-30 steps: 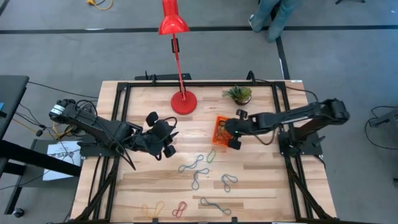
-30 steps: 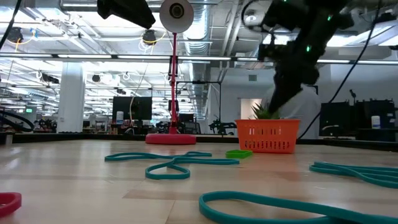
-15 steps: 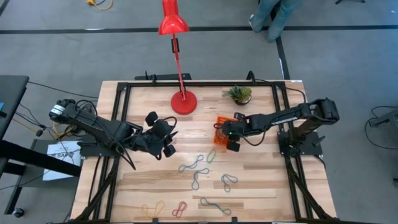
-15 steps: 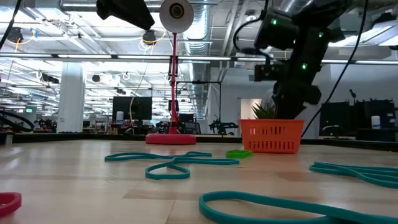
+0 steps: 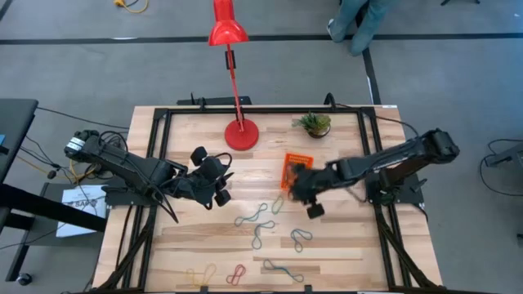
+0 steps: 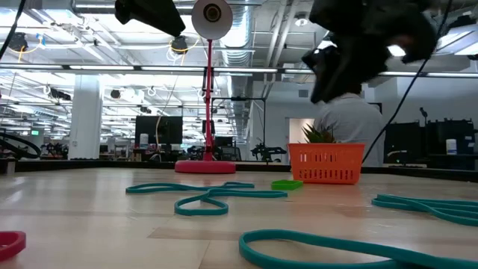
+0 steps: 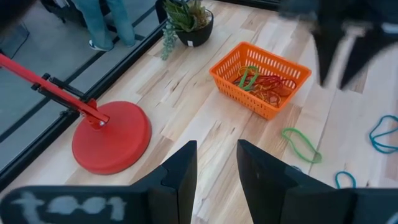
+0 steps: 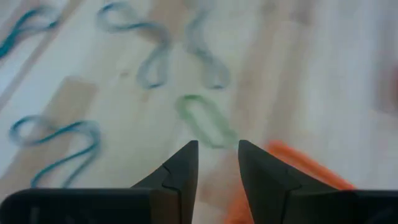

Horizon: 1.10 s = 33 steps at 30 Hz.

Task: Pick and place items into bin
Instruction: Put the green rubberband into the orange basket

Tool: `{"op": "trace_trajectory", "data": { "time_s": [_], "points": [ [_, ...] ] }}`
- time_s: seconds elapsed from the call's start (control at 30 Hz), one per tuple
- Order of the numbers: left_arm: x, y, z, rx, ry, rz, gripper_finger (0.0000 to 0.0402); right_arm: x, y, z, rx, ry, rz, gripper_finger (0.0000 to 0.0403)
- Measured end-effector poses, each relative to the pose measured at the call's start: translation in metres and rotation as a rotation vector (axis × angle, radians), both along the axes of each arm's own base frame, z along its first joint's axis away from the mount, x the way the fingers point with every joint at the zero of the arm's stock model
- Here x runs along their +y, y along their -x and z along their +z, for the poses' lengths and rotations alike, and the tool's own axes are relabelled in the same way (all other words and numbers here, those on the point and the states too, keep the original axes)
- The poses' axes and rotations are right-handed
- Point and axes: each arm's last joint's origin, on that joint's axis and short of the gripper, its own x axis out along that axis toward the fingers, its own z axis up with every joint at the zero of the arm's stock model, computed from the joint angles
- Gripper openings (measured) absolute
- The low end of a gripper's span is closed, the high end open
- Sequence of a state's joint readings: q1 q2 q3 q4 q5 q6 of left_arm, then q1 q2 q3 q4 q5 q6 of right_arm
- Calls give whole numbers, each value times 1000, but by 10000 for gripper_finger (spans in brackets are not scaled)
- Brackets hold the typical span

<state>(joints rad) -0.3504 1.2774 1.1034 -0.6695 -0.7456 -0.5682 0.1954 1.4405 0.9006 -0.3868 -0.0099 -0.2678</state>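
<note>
I see right hand [image 5: 304, 193] fingers spread, empty, hovering beside orange bin [image 5: 295, 169] above green band [image 5: 278, 204]; bin holds bands; left hand [image 5: 214, 184] slightly spread, empty, waiting left high above surface [image 5: 343, 237]

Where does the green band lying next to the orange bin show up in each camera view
High view: green band just below-left of the orange bin.
Low view: flat on the table, left of the bin.
Left wrist view: near the bin.
Right wrist view: ahead of the fingers.
Shared landmark: the orange bin.
</note>
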Motion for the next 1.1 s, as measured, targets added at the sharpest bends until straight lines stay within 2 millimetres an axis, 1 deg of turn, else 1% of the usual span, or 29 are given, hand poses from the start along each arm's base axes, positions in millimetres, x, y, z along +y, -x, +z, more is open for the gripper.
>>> {"op": "trace_trajectory", "data": {
  "time_s": [0.17, 0.27, 0.33, 0.53, 0.6, 0.7, 0.77, 0.9, 1.0, 1.07, 1.1],
  "points": [
    [0, 1, 0, 15, -14, -9, 105, 32, -18, -35, 9, 20, 141, 107],
    [0, 1, 0, 20, -21, -14, 105, 39, -30, -56, -4, 43, 182, 107],
    [0, 1, -1, 24, -22, -14, 105, 40, -37, -65, 13, 54, 182, 107],
    [0, 1, -1, 29, -15, -22, 105, 40, -61, -78, 42, 41, 123, 107],
    [0, 1, -1, 34, -15, -23, 105, 40, -67, -82, 55, 73, 93, 107],
    [0, 1, -2, 41, -3, -35, 105, 41, -71, -88, 129, 118, 84, 107],
    [-1, 1, -2, 43, -3, -38, 105, 41, -74, -89, 168, 122, 75, 107],
    [-1, 1, -2, 46, -8, -42, 105, 42, -75, -91, 188, 107, 40, 107],
    [-1, 1, -2, 49, -16, -45, 105, 41, -75, -92, 184, 132, 0, 105],
    [-1, 1, -2, 50, -16, -45, 105, 39, -75, -92, 187, 130, -11, 94],
    [-1, 1, -2, 49, -17, -45, 105, 39, -75, -92, 191, 119, -8, 82]
  ]
}}
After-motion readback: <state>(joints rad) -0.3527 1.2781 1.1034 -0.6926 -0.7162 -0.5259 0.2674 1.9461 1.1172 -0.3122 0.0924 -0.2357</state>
